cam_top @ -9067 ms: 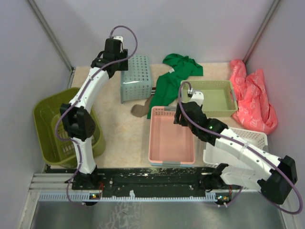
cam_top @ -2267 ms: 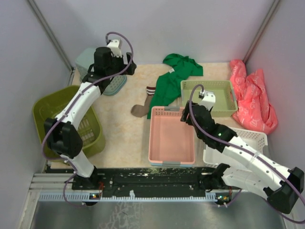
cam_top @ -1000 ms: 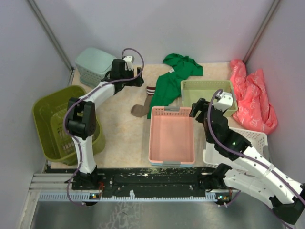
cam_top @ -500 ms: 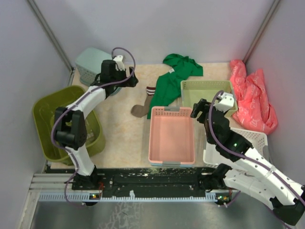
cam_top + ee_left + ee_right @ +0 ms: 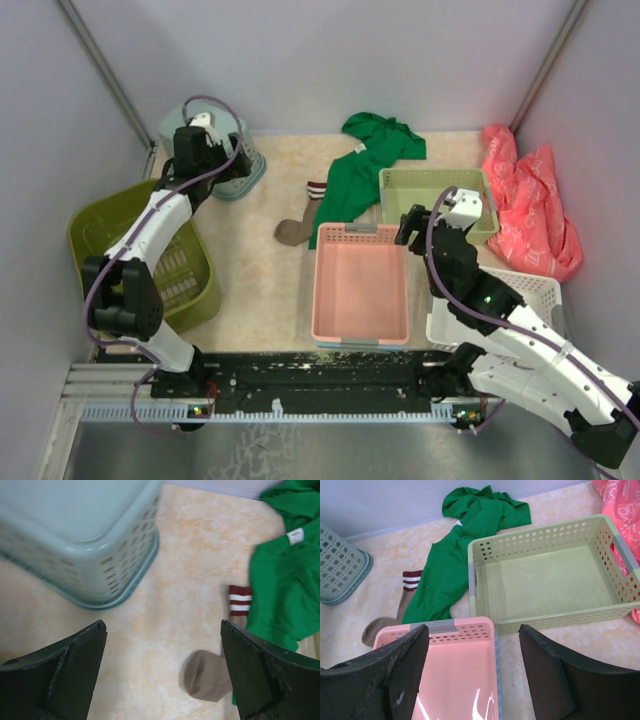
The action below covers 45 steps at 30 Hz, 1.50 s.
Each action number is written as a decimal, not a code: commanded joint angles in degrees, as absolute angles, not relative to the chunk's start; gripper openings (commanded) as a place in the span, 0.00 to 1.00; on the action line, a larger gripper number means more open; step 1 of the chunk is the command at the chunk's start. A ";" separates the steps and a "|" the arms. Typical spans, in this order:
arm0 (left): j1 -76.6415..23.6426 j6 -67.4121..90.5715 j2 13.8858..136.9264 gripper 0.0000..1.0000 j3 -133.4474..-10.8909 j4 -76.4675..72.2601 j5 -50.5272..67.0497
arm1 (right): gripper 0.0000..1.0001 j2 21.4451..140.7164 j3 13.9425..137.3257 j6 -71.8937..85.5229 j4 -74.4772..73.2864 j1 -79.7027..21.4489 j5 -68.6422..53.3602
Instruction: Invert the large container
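The large container (image 5: 92, 250) sits in the far left corner, ahead and to the left of the left gripper (image 5: 163, 630), and it is close to those fingers. Its open mouth faces down and its closed bottom shows from above, so I judge the turning over done. At most, drawing the left arm back is left.

The left arm rises from its base and crosses over the olive bin's near wall, with its forearm stretched toward the far left corner. Its jaws are spread wide and hold nothing. The wrist camera shows bare table between the fingers. The container, an upturned teal basket (image 5: 75, 540), lies ahead and to the left of them, and a brown sock (image 5: 207, 680) is just inside the right finger. How high this gripper rides above the table cannot be told from the top view.

The right arm is folded over the right side, and the right gripper (image 5: 472, 630) is also wide apart and empty. The pink tray (image 5: 460, 680) is directly below it, and the pale green tray (image 5: 545, 585) is ahead and to the right. A green garment (image 5: 465, 545) lies farther ahead. This arm is far from the container and plays no evident part in the task for now.
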State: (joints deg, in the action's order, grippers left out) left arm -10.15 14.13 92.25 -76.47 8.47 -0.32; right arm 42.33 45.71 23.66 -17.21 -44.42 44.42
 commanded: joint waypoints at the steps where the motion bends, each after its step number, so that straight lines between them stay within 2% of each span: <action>1: -5.65 18.27 91.48 1.00 -73.75 10.10 -0.62 | 0.73 42.21 45.93 22.48 -13.88 -44.17 43.25; 8: -3.80 22.15 93.06 0.98 -74.28 9.14 -3.07 | 0.73 42.59 45.76 22.68 -13.21 -44.12 42.73; 12: -3.26 24.31 92.99 0.99 -71.09 0.83 -2.07 | 0.73 43.13 46.27 22.75 -13.26 -44.12 42.54; 22: -3.21 24.00 105.52 1.00 -81.49 0.09 6.63 | 0.73 41.47 46.10 23.00 -14.54 -44.17 43.16; 34: -3.36 21.64 107.85 0.99 -88.26 0.45 12.79 | 0.73 40.96 45.17 23.68 -14.61 -44.12 43.13; 45: -3.39 19.47 103.05 1.00 -85.36 3.25 5.78 | 0.73 41.19 44.45 23.90 -13.58 -44.17 42.81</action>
